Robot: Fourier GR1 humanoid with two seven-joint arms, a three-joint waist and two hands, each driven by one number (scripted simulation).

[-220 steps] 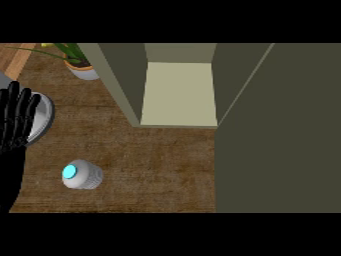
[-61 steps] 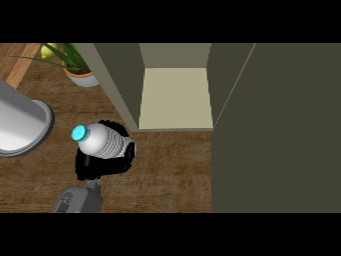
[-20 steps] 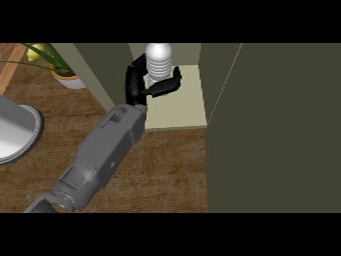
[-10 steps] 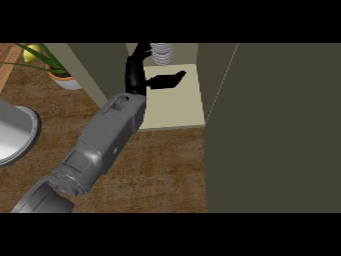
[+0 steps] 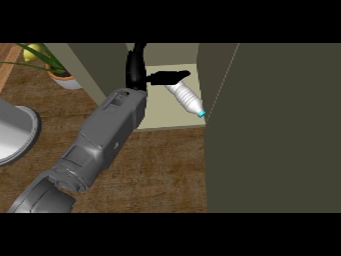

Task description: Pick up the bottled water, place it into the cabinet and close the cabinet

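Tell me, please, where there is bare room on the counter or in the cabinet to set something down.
Bare wooden counter lies between the grey forearm and the dark olive cabinet door. Another strip lies between the potted green plant and the forearm. The pale cabinet shelf is crowded: the clear water bottle with a blue cap lies tilted there beside the black hand.

The bottled water (image 5: 185, 98) is a clear, ribbed plastic bottle with a light blue cap. It lies tipped over on the pale floor of the open cabinet (image 5: 162, 120), its cap pointing toward the front right corner, next to the cabinet's open door (image 5: 291, 125). Its base end is beside the thumb of the robot hand (image 5: 152, 76).
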